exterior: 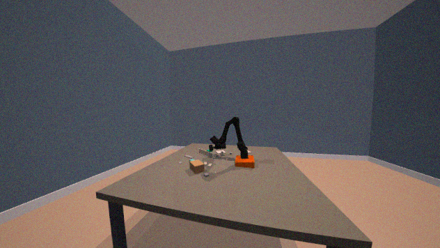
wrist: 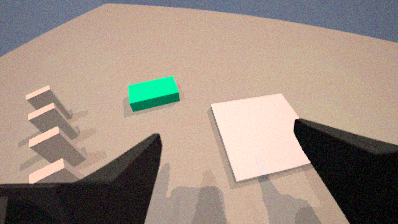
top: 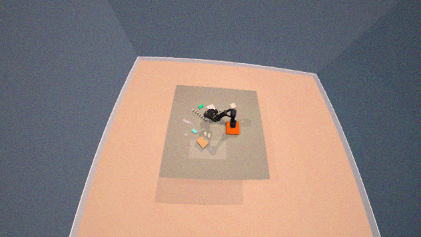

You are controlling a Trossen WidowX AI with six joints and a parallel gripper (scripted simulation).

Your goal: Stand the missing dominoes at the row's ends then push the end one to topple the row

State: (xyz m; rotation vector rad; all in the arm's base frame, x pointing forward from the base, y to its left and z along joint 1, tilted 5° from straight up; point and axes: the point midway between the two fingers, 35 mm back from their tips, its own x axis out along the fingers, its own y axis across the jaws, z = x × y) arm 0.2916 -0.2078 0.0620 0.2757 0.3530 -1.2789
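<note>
1. The arm [top: 221, 116] [exterior: 238, 130] rises from an orange base [top: 237, 132] [exterior: 252, 164], nearer the counter's [top: 186, 170] [exterior: 244, 195] right edge than its left.
2. It reaches toward the left edge, its gripper [top: 207, 116] [exterior: 211, 148] [wrist: 227, 132] over the counter's far half.
3. The fingers are released and wide apart, with nothing gripped.
4. The row [top: 198, 114] [exterior: 205, 152] [wrist: 55, 145] stands upright in the far left part of the counter, on a slant: one end points to the far left corner, the other sits by the gripper. Four dominoes show from the wrist, the nearest partly hidden by a finger; whether they touch I cannot tell.
5. A green block [top: 200, 106] [exterior: 209, 150] [wrist: 154, 93] lies between the row and the far edge. A white slab [top: 210, 106] [exterior: 220, 152] [wrist: 260, 137] lies flat beside it, on the side toward the right edge.
6. Two small pale pieces [top: 205, 133] [exterior: 209, 165] lie near the brown box [top: 202, 142] [exterior: 197, 166], on its side toward the far edge; they may be dominoes, but they are too small to be sure.
7. A teal block [top: 194, 131] [exterior: 192, 160] and a pale strip [top: 187, 122] [exterior: 189, 157] lie toward the left edge.
</note>
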